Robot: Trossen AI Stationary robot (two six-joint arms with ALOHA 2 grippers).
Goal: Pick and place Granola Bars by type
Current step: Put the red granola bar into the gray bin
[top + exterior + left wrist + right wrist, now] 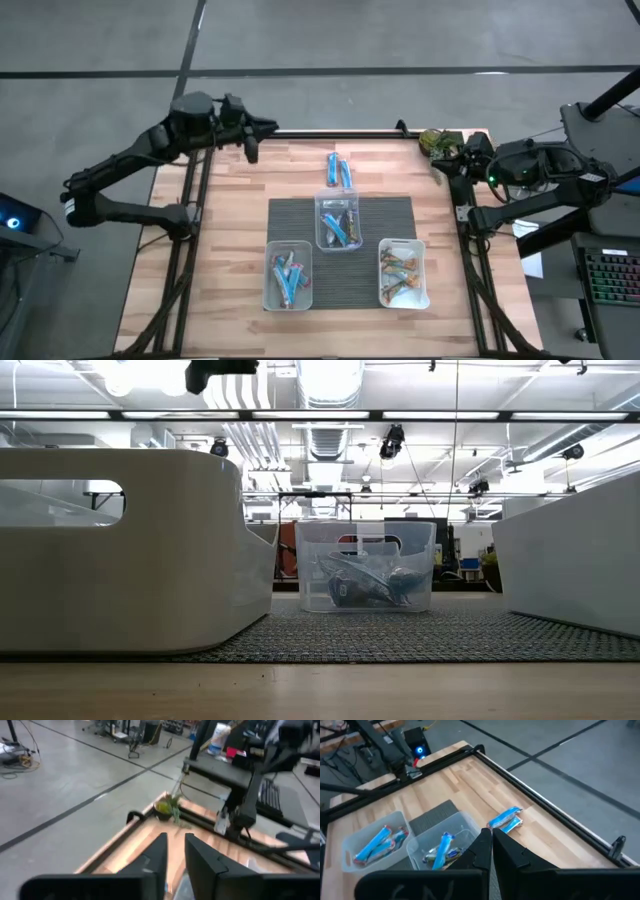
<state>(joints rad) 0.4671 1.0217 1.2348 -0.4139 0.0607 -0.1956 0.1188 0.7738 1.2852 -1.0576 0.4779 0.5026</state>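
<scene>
Two blue granola bars (338,170) (506,818) lie side by side on the bare wood just past the dark mat (390,215). More bars lie in three tubs on the mat. The middle tub (318,225) (310,560) holds blue and dark ones, the near left tub (268,275) blue ones, the near right tub (381,275) tan ones. My left gripper (270,127) (175,847) hovers above the table's far left corner, slightly open, with nothing between its fingers. My right gripper (447,166) (491,842) is shut and empty at the far right corner.
A small green plant clump (437,142) (170,807) sits in the far right corner beside my right gripper. Black frame rails run along the table's left and right edges. Bare wood lies to the left and right of the mat.
</scene>
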